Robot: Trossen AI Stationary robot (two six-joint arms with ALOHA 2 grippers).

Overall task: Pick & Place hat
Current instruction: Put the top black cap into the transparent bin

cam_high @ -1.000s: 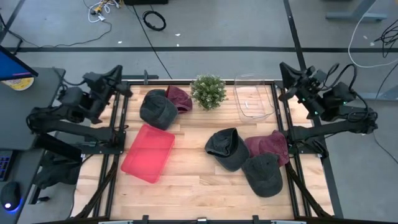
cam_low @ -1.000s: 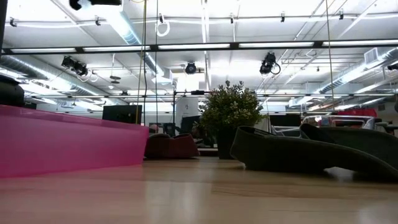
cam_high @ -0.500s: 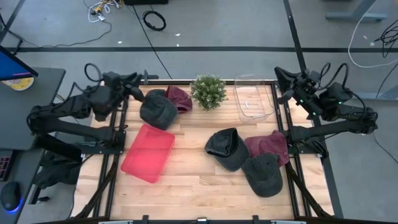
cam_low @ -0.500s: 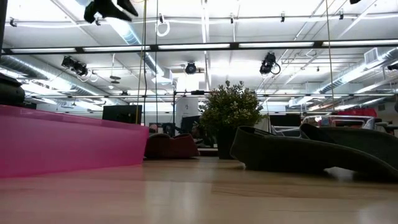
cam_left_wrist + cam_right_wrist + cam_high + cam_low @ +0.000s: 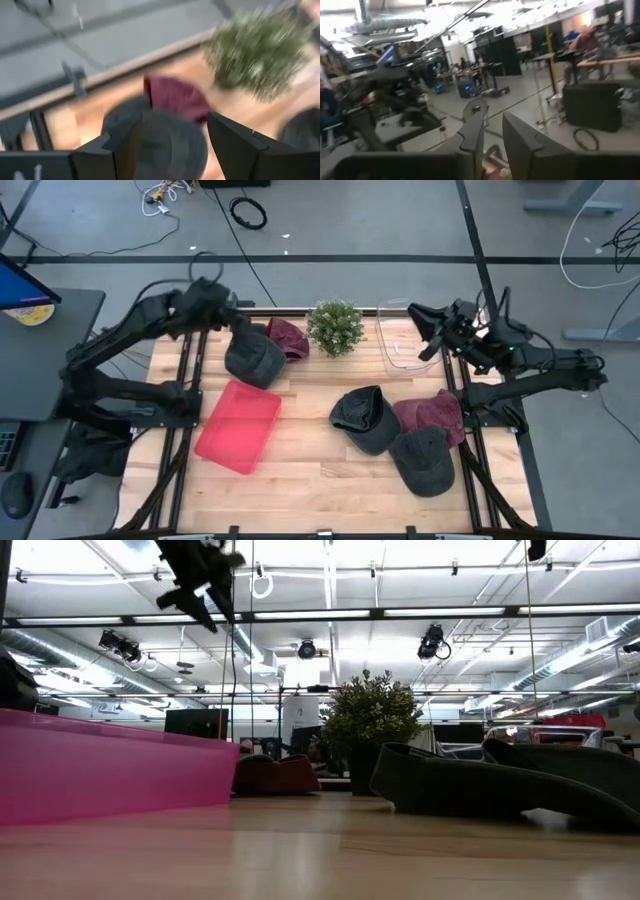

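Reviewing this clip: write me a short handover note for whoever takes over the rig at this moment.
Left gripper: open, empty, above the dark grey hat at the table's far left, beside the maroon hat.
Right gripper: slightly open, empty, over the clear bin.
Other hats: dark cap, maroon cap and grey cap, clustered near right. Pink bin is empty.
Done: nothing placed. Left: grasp the hats and place each; which bin is unclear.

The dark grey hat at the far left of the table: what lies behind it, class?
A maroon hat lies behind the dark grey hat, towards the potted plant. The grey hat overlaps its near edge, so that part is hidden.
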